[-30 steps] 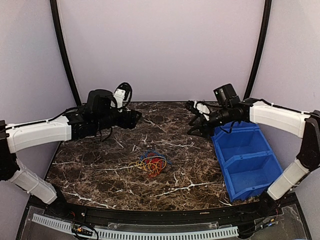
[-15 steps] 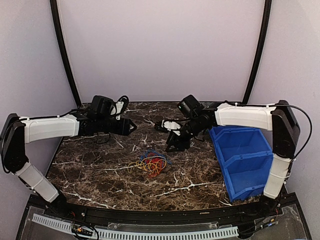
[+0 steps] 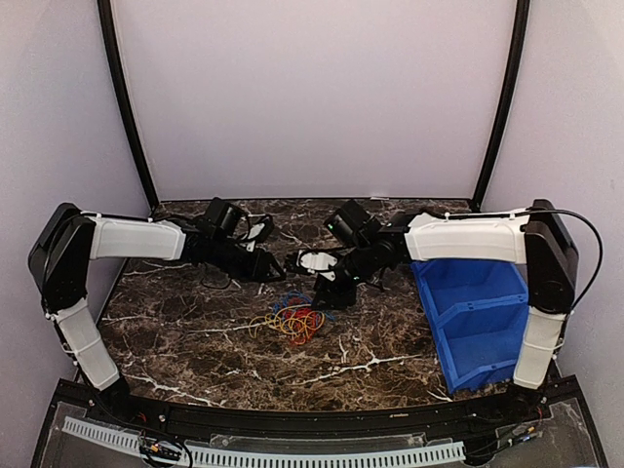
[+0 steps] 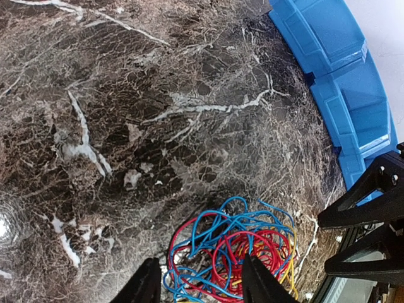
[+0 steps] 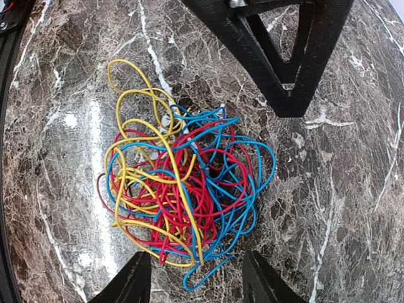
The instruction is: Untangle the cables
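Found the cables (image 3: 295, 320) knotted in one red, blue and yellow bundle at mid counter (image 3: 185, 336), untouched, with left gripper (image 4: 199, 284) and right gripper (image 5: 196, 279) both parted and empty, hovering close above it.

I see the cables (image 3: 295, 320) piled mid-table (image 3: 195, 331). Left gripper (image 3: 276, 268) sits just behind-left of the pile, right gripper (image 3: 327, 292) just behind-right, the two near each other. Bin (image 3: 468, 312) at the table's right edge, well apart from the cables.
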`<state>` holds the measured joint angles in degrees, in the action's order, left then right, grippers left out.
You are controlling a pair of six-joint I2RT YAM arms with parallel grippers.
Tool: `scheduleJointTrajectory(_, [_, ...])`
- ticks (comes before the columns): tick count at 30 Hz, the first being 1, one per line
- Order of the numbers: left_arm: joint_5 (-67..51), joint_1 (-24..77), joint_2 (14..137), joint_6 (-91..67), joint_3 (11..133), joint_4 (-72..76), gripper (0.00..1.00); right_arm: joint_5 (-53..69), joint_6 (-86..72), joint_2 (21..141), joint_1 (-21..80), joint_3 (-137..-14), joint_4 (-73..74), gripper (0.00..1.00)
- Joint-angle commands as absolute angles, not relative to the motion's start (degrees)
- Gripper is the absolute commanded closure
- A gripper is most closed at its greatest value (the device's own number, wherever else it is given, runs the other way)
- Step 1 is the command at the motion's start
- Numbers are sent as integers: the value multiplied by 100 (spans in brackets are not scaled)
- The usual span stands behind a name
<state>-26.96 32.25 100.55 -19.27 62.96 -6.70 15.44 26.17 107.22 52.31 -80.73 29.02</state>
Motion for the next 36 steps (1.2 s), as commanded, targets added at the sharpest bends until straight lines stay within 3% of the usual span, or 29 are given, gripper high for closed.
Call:
scheduleJointTrajectory(1, [-3022, 3234, 10188, -1900, 6594, -1135, 56, 1362, 2577, 10915, 5357, -8067, 2628, 48])
scheduleJointTrajectory(7, [-3327, 3242, 10423, -1881, 6723, -1348, 58, 1244, 2686, 10986, 5440, -7920, 2384, 49])
scheduleJointTrajectory(12, [-3293, 3243, 10488, -1902, 6748, -1371, 52, 1248, 2743, 11007, 5456, -7855, 2360, 52])
scheduleJointTrajectory(20, [-3155, 3238, 10598, -2083, 6770, -1095, 56, 1190, 2832, 11071, 5518, -7829, 2325, 56])
scheduleJointTrajectory(26, [-3171, 3243, 10782, -2234, 6831, -823, 65, 1147, 2856, 11110, 5586, -7866, 2303, 58])
scheduleJointTrajectory(36, [-3404, 3243, 11228, -2364, 7064, -708, 67, 1087, 2859, 11058, 5614, -7822, 2291, 59])
